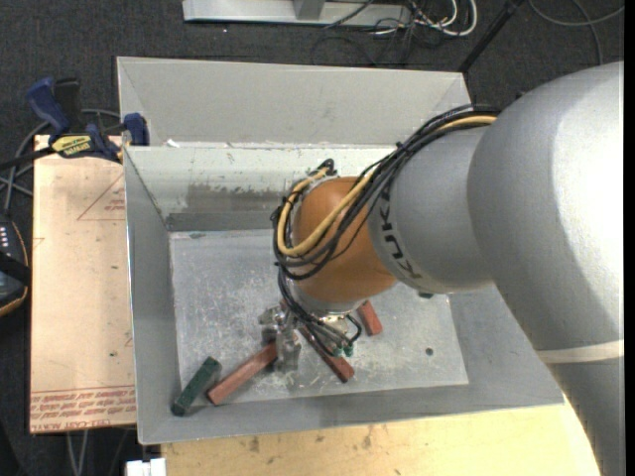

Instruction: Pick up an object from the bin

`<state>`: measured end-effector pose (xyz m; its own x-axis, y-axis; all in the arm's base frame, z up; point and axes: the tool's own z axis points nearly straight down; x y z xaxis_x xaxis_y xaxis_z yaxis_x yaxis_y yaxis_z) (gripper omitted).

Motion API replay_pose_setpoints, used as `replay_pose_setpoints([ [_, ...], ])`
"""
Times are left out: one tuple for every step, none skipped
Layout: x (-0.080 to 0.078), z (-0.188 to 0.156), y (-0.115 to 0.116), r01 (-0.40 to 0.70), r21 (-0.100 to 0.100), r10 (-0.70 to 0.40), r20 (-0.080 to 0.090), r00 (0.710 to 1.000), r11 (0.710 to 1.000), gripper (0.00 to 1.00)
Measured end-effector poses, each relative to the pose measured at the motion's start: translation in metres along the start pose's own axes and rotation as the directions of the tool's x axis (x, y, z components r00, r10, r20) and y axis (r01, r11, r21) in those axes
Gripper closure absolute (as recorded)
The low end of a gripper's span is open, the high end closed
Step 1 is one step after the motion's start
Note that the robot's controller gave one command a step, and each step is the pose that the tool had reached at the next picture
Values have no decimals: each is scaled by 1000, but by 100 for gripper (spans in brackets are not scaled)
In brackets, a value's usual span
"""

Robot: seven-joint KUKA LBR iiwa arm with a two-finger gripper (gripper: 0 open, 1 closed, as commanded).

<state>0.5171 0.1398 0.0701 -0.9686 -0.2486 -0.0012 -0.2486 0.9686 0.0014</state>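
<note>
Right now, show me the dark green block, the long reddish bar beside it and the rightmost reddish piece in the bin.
dark green block (195,386), camera view, middle of its top.
long reddish bar (241,378), camera view, midway along it.
rightmost reddish piece (371,318), camera view, its exposed end.

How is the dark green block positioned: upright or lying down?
Lying down: the dark green block rests lengthwise on the bin floor.
</note>
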Motion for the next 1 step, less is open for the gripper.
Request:
replay_pose_setpoints([
  [-5, 0, -40, -408, 0, 408, 1, 913, 913, 100],
])
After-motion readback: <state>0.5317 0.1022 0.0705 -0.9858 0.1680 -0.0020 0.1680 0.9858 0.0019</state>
